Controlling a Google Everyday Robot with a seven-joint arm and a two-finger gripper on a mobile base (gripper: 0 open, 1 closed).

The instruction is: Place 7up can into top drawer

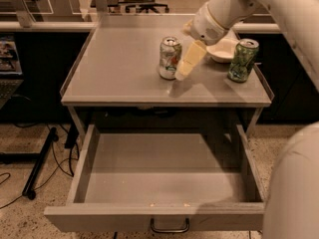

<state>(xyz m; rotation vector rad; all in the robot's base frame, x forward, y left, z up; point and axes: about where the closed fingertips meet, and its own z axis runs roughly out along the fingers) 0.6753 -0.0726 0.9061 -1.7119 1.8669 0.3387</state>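
Note:
The 7up can (169, 58), silver-white with green and red markings, stands upright on the grey table top (119, 68), right of centre. My gripper (186, 63) hangs from the white arm and reaches down right beside the can, on its right side, close to or touching it. The top drawer (149, 216) is pulled fully out below the table top. Its inside is bare, and its small dark handle (169, 227) is on the front panel.
An all-green can (242, 59) stands at the table's right edge. A white bowl (222, 50) sits behind the gripper. My white arm (294, 14) crosses the upper right. Dark cabinets flank the table, and cables and a stand lie on the floor at left.

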